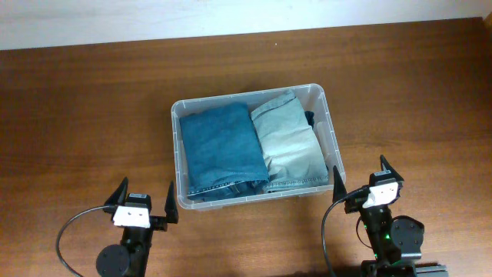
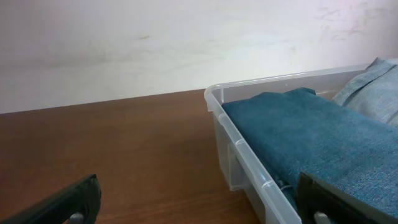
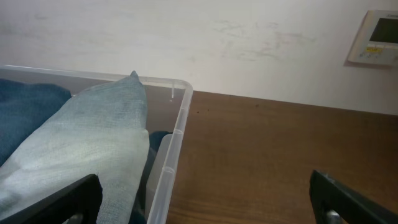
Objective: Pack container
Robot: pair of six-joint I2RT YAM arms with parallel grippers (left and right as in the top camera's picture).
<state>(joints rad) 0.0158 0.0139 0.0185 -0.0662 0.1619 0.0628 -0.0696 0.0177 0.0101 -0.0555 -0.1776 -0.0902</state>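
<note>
The table point(image 1: 84, 115) filled nearly the whole overhead view. It was dark reddish-brown wood, the grain running left to right, with a soft sheen across it. Along the far edge ran a pale, off-white strip of wall point(image 1: 154, 19), which met the tabletop in a straight line. In the wrist views that wall looked scuffed, with faint grey streaks and smudges across the paint. High at the right of the right wrist view sat a small cream wall panel point(image 3: 378, 38) with a greenish display, its lettering too small to read. The light was even and diffuse throughout.
</note>
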